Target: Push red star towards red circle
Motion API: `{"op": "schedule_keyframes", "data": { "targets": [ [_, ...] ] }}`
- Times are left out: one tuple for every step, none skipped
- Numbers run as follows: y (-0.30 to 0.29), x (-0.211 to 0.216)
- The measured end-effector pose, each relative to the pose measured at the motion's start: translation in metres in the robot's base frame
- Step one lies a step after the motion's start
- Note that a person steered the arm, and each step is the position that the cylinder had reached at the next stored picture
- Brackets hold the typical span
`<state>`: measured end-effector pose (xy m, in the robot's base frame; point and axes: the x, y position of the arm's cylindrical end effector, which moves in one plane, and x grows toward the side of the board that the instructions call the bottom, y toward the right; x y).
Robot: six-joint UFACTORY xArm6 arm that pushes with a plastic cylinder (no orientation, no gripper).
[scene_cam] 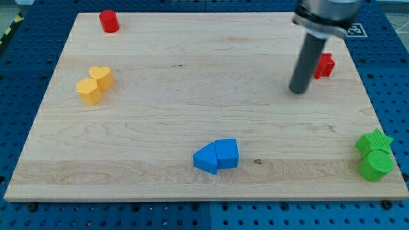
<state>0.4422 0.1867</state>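
The red star (325,66) lies near the board's right edge, partly hidden behind my rod. The red circle (109,21), a short red cylinder, stands at the board's top left corner. My tip (298,90) rests on the board just left of and below the red star, close to it; I cannot tell whether it touches. The red circle is far to the view's left of both.
Two yellow blocks (95,84), a heart and a hexagon shape, touch at the left. Two blue blocks (216,155) touch at the bottom middle. A green star (374,140) and a green circle (376,165) sit at the bottom right edge. The wooden board (192,96) lies on a blue pegboard.
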Motion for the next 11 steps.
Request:
{"op": "schedule_keyframes", "data": {
  "targets": [
    [0.094,-0.001],
    [0.102,-0.010],
    [0.079,-0.033],
    [0.066,-0.062],
    [0.032,-0.070],
    [-0.015,-0.073],
    [-0.056,-0.092],
    [-0.082,-0.127],
    [-0.126,-0.147],
    [-0.175,-0.162],
    [-0.222,-0.185]
  ]
}}
